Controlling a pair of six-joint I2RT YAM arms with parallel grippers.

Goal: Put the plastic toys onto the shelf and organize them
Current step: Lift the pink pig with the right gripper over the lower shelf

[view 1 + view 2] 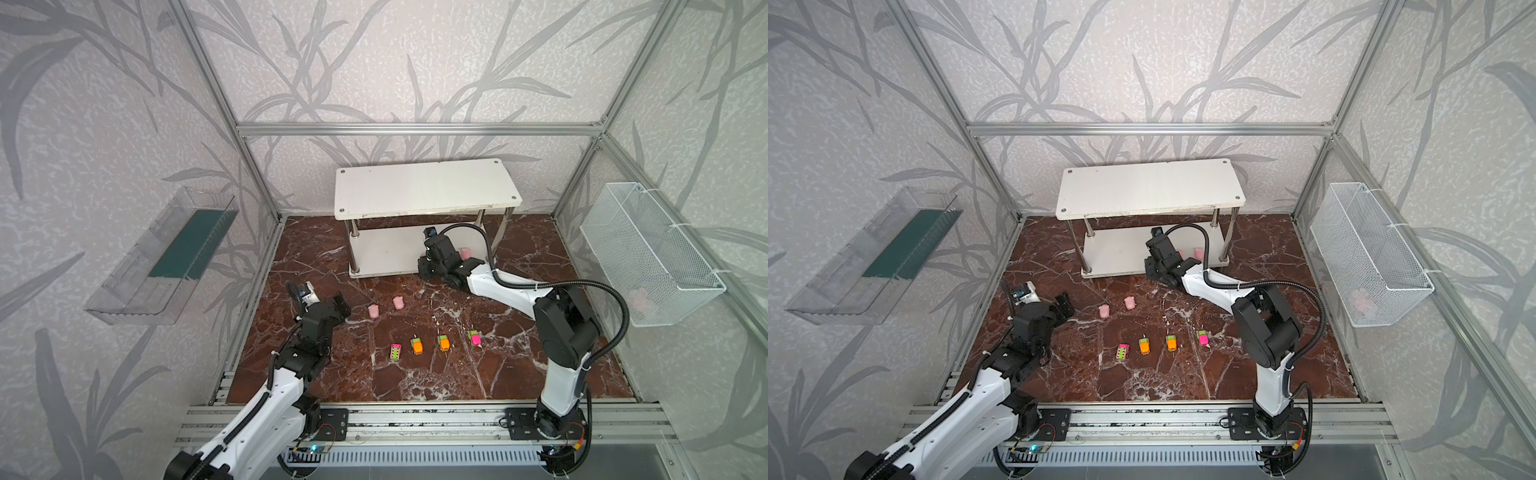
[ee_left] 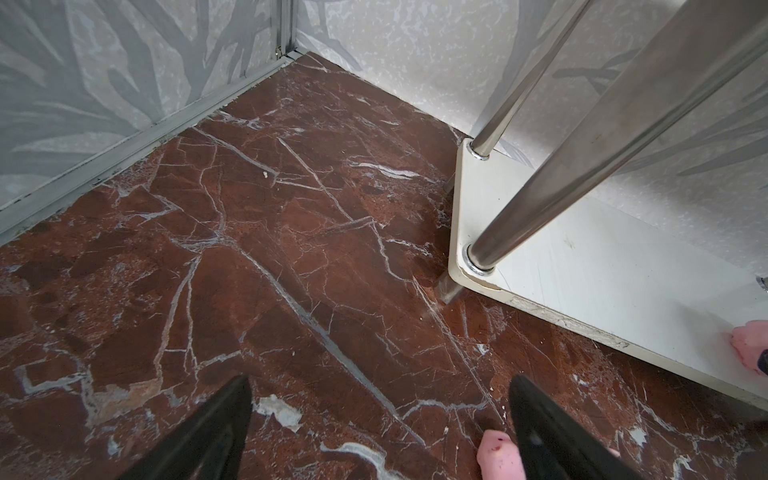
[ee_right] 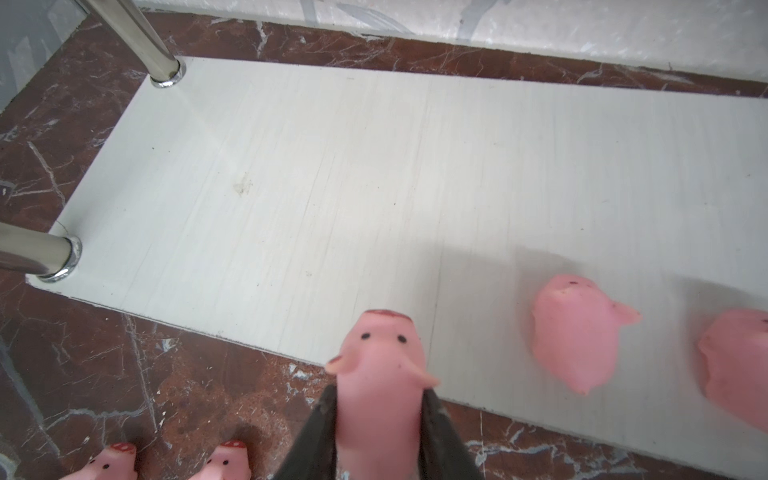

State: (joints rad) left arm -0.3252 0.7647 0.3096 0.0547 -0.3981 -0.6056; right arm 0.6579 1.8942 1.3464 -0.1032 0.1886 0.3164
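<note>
Enclosure: leaf-patterned walls around a red-brown marble tabletop [image 1: 415,382].
- Clear tray [image 1: 162,257]: mounted on the left wall.
- Left gripper [image 2: 380,380]: jaws wide apart and holding nothing, low over the tabletop off the shelf's left end.
- Loose pigs, two [image 1: 373,310] [image 1: 398,302]: pink, side by side on the tabletop in front of the shelf.
- Toy cars, four, in a row nearer the front: pink-green [image 1: 395,351], orange [image 1: 417,345], orange [image 1: 444,343], pink-green [image 1: 474,337].
- Shelf [image 1: 428,187]: white, two boards on chrome posts, at the back wall.
- Right gripper [image 3: 380,399]: clamped on the held pig [image 3: 380,353], at the lower board's front edge.
- Placed pigs, two [image 3: 573,332] [image 3: 735,365]: on the lower board, towards its right end.
- Wire basket [image 1: 652,253]: on the right wall, with blurred pink shapes inside.
</note>
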